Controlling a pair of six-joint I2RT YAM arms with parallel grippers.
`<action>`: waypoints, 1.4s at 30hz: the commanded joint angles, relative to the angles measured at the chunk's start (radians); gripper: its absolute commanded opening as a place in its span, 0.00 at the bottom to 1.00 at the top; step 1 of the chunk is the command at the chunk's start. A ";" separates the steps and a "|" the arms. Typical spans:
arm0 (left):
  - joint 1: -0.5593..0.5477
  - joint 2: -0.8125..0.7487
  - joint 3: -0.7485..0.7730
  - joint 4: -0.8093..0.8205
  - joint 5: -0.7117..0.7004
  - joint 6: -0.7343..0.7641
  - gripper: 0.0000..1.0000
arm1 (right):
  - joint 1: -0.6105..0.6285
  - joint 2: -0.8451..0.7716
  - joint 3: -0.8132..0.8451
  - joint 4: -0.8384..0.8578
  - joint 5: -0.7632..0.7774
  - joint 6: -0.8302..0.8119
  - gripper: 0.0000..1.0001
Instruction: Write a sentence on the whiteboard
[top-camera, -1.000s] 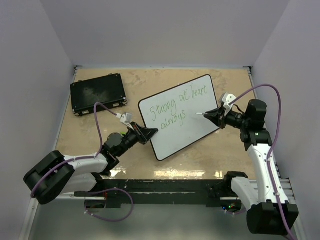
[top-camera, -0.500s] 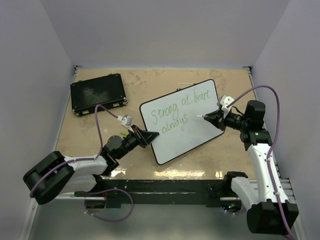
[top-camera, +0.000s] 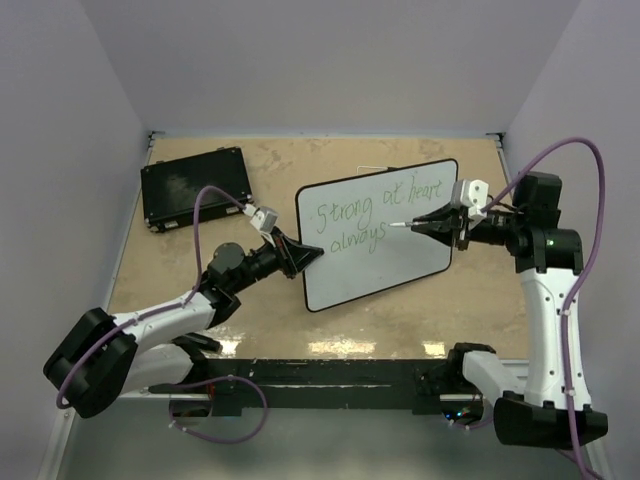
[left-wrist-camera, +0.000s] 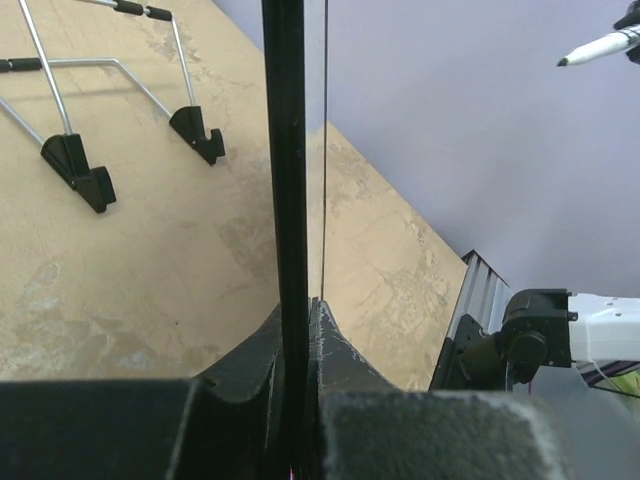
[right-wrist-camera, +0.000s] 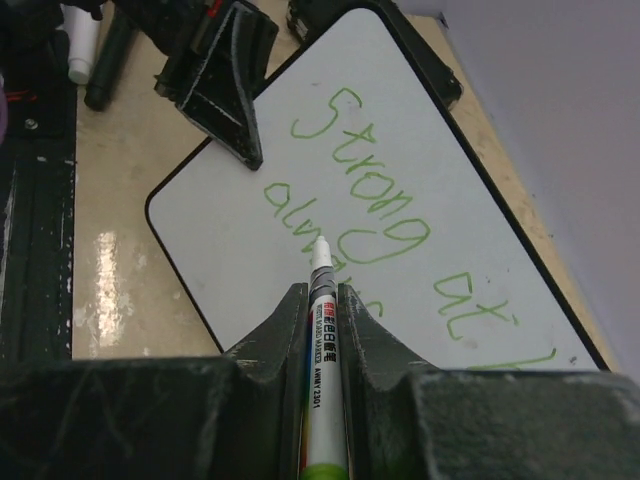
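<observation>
the sentence (top-camera: 372, 208) reads "strong at heart always", likely finished; left gripper (top-camera: 306, 255) pinches the whiteboard (top-camera: 390, 268) at its left edge, right gripper (top-camera: 428, 223) clamps the marker (top-camera: 403, 226).

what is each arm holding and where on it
The left gripper clamps the whiteboard by its left edge; the right gripper holds a marker by its barrel, tip sticking out.

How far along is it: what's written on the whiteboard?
The whiteboard shows green words, "Strong at heart" over "always". The right tool's marker hides the end of "always" in the wrist view.
</observation>
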 joint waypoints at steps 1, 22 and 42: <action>0.062 0.022 0.112 0.053 0.169 0.093 0.00 | -0.005 0.058 0.106 -0.358 -0.078 -0.293 0.00; -0.035 -0.092 -0.107 0.096 -0.073 -0.042 0.00 | -0.005 -0.131 -0.270 0.193 0.120 0.106 0.00; -0.122 -0.052 -0.198 0.245 -0.201 -0.111 0.00 | -0.005 -0.157 -0.348 0.269 0.167 0.142 0.00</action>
